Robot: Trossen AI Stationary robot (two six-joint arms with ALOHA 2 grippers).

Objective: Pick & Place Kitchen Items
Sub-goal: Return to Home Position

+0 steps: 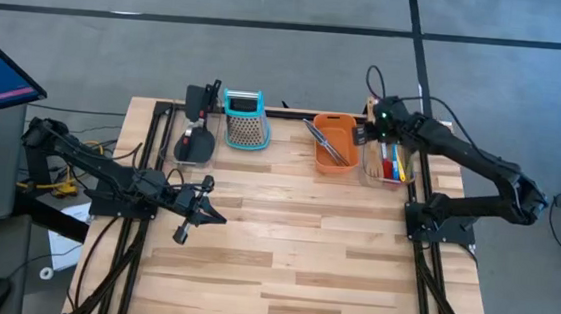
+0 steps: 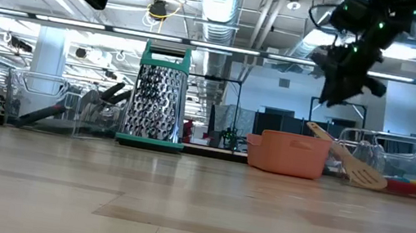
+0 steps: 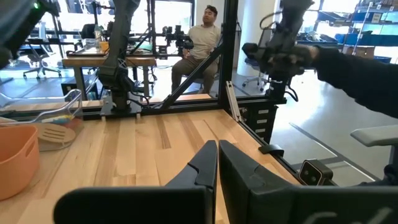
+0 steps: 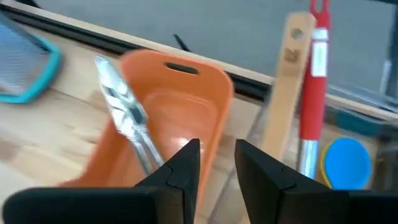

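Silver tongs (image 4: 127,118) lie slanted inside the orange tub (image 1: 334,141), one end sticking out over its rim. Beside the tub, a clear bin (image 1: 392,168) holds a wooden turner (image 4: 287,81), a red-handled spoon (image 4: 314,74) and a blue spoon (image 4: 345,163); the turner's handle (image 2: 361,171) leans out of the bin. Black spatulas (image 1: 196,142) lie at the far left. My right gripper (image 4: 217,163) hangs open above the tub's right side, with nothing between its fingers. Over the table's left middle, my left gripper (image 1: 208,212) is shut and empty.
A teal-topped metal grater (image 1: 245,120) stands upright at the far edge between the spatulas and the tub. The black frame rails (image 1: 414,248) run along both sides of the table. In the room beyond, a person (image 3: 202,43) sits.
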